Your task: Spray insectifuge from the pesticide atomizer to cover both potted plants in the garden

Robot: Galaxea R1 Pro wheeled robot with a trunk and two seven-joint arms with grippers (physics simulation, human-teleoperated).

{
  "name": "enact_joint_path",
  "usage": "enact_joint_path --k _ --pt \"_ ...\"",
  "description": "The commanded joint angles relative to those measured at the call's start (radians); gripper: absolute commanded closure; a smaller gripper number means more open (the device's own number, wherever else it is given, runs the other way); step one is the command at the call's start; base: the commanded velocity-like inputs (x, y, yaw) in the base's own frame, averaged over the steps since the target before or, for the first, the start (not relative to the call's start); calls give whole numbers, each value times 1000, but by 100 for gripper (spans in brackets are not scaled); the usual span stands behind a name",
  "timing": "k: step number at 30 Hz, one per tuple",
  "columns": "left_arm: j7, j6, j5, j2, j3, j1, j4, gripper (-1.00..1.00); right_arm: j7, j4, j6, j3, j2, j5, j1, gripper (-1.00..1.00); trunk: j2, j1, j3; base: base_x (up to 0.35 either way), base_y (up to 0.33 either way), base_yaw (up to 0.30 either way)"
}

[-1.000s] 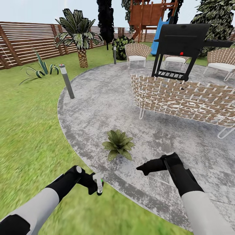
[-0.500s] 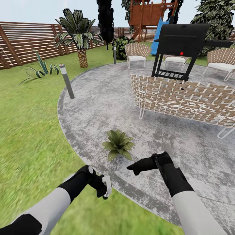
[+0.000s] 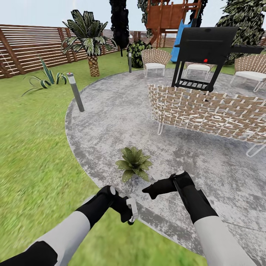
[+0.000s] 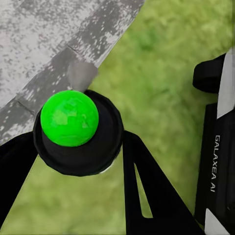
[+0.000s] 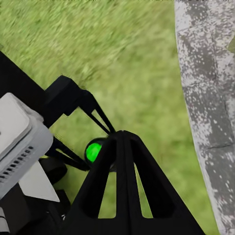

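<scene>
One potted plant (image 3: 133, 163), a low green rosette, sits on the round grey patio (image 3: 111, 114) near its edge. My left gripper (image 3: 130, 214) hangs over the border between patio and lawn, just short of the plant, shut on the pesticide atomizer (image 3: 132, 210), whose white head shows. In the left wrist view the atomizer (image 4: 73, 122) is a dark round body with a bright green end, clamped between the black fingers (image 4: 147, 186). My right gripper (image 3: 149, 191) is shut and empty, right of the left one, close beside the plant. The right wrist view also catches the atomizer (image 5: 93, 151).
A grey bollard lamp (image 3: 75, 92) stands at the patio's left edge. A woven sofa (image 3: 207, 111), a black grill (image 3: 207, 46) and woven chairs (image 3: 155, 61) fill the patio's far side. Lawn (image 3: 33, 147) lies left, with a palm (image 3: 88, 40) and wooden fence (image 3: 26, 48) behind.
My left arm has carried the atomizer rightward, nearer the patio edge and the plant. The right gripper has shifted left and slightly forward. The camera has not moved.
</scene>
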Motion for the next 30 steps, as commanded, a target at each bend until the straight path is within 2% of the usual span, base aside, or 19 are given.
enact_joint_path --k 1,3,8,18,27,30 --pt "-5 31 -1 -1 -1 -1 -13 100 7 -1 7 -1 1 7 -1 100 0 0 -1 0 0 0" --pt "-5 56 -1 -2 -1 -1 -39 100 7 -1 7 -1 1 7 -1 100 0 0 -1 0 0 0" --pt "-40 69 -1 -3 -1 -3 -74 100 7 -1 7 -1 1 7 -1 100 0 0 -1 0 0 0" --pt "-46 71 -1 -3 -1 -17 -84 100 7 -1 7 -1 1 7 -1 100 0 0 -1 0 0 0" --pt "-46 104 0 -4 -1 -37 -85 100 7 -1 7 -1 1 7 -1 100 0 0 -1 0 0 0" --pt "-46 105 0 -5 -1 -43 -85 100 7 -1 7 21 1 7 -1 100 0 0 -1 0 0 0"
